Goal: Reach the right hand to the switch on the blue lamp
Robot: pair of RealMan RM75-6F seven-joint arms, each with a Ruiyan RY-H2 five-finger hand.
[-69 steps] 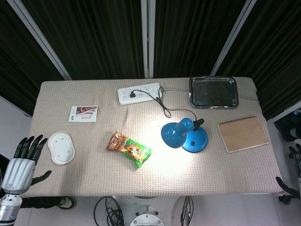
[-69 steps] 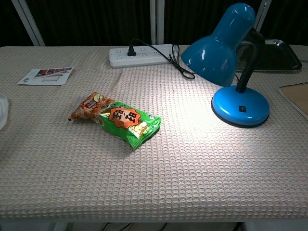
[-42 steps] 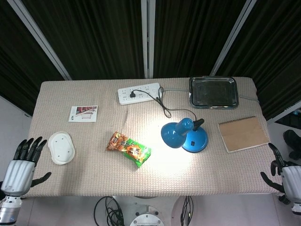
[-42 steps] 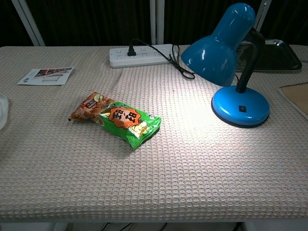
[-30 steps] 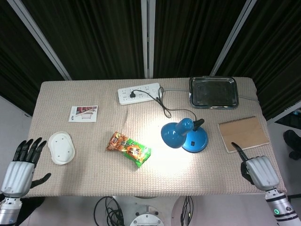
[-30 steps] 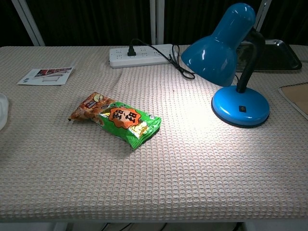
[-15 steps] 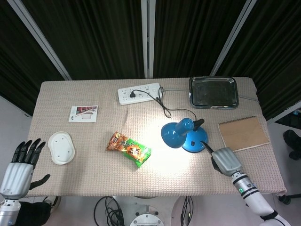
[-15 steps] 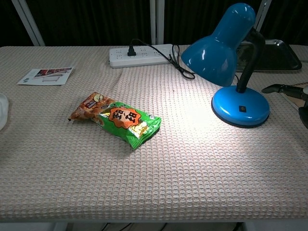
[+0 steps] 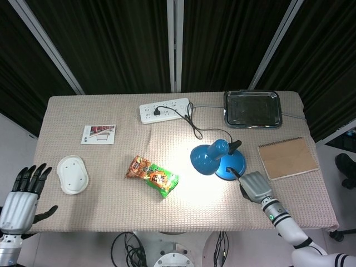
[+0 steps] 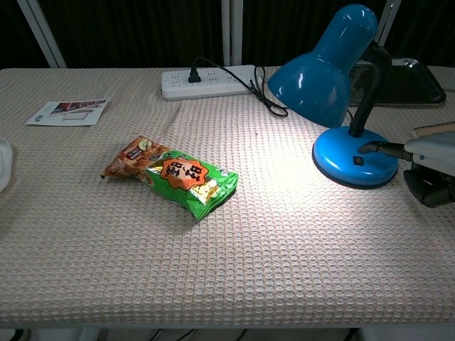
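Couldn't read the print on the crinkly green-and-orange snack packet (image 10: pixel 173 175) — too small. Glossy blue desk lamp with dome shade (image 10: pixel 328 62) stood lit mid-right on the beige waffle-weave table cloth (image 10: pixel 213 270), small black rocker switch (image 10: pixel 357 160) on its round base. Right hand (image 10: pixel 426 168) had one dark finger poked out over that base, just beside the switch, gripping nothing — touching or not, couldn't tell. Left hand (image 9: pixel 20 199) hung off the table's corner, fingers spread, empty.

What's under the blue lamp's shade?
Under the blue lamp shade there's only the beige tablecloth, lit by a bright patch. The snack bag lies beside that patch, not under the shade. The bulb inside the shade is hidden in both views.
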